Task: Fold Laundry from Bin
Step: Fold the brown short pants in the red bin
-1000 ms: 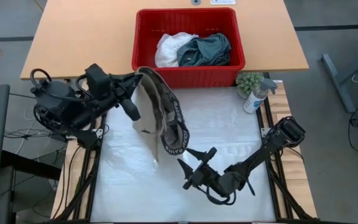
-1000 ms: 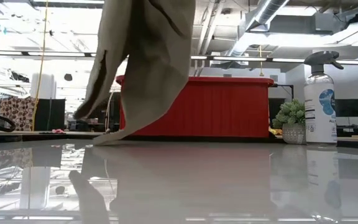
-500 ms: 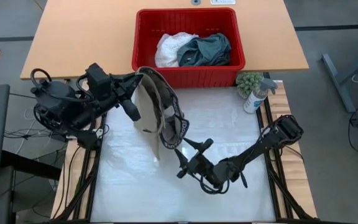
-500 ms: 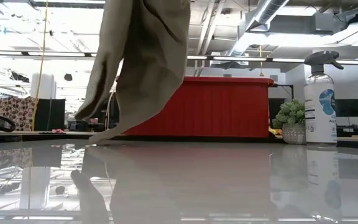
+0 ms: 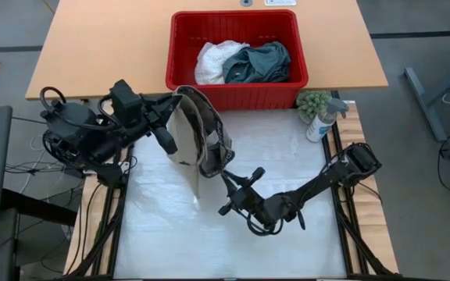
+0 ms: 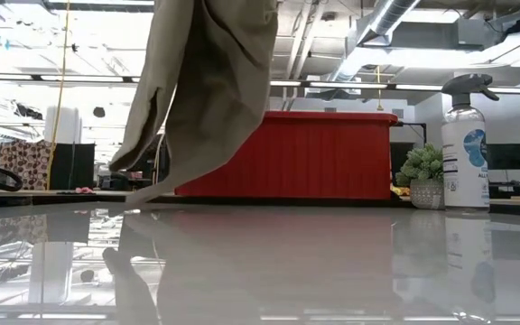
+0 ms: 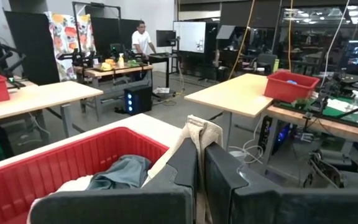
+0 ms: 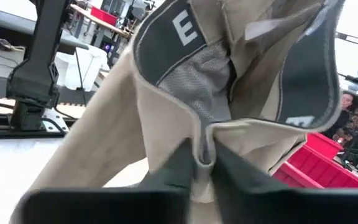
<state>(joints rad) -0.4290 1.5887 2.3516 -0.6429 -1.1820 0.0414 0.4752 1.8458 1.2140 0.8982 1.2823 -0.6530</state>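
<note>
A beige-khaki garment (image 5: pixel 198 140) with a dark lettered waistband hangs over the white mat. Its lower end (image 5: pixel 196 199) touches the mat, which also shows in the low view (image 6: pixel 147 194). My left gripper (image 5: pixel 180 98) is shut on the garment's top, level with the bin's near wall. My right gripper (image 5: pixel 223 176) comes from the table's right and is shut on the hanging waistband loop (image 8: pixel 204 93). The red bin (image 5: pixel 184 55) stands at the far side, holding a white garment (image 5: pixel 209 61) and a teal one (image 5: pixel 258 62). My left gripper pinches the garment's upper edge (image 7: pixel 197 127) between its two shut fingers, which point level toward the table's right. The cloth hangs below the hold, slack. My right gripper pinches the waistband's edge (image 8: pixel 205 144) between its two fingers (image 8: pixel 178 163), coming level from the near right. Several layers seem bunched there. This part of the garment is clear of the mat.
A spray bottle (image 5: pixel 323 119) and a small potted plant (image 5: pixel 312 103) stand at the mat's far right corner. The bin's near wall (image 6: pixel 287 153) rises just behind the hanging garment. The mat's near half (image 5: pixel 209 250) lies bare.
My right gripper has moved toward the table's far left, up to the hanging waistband, and has shut on its edge. The waistband loop's lower part has drawn up and bunched. My left gripper has kept still.
</note>
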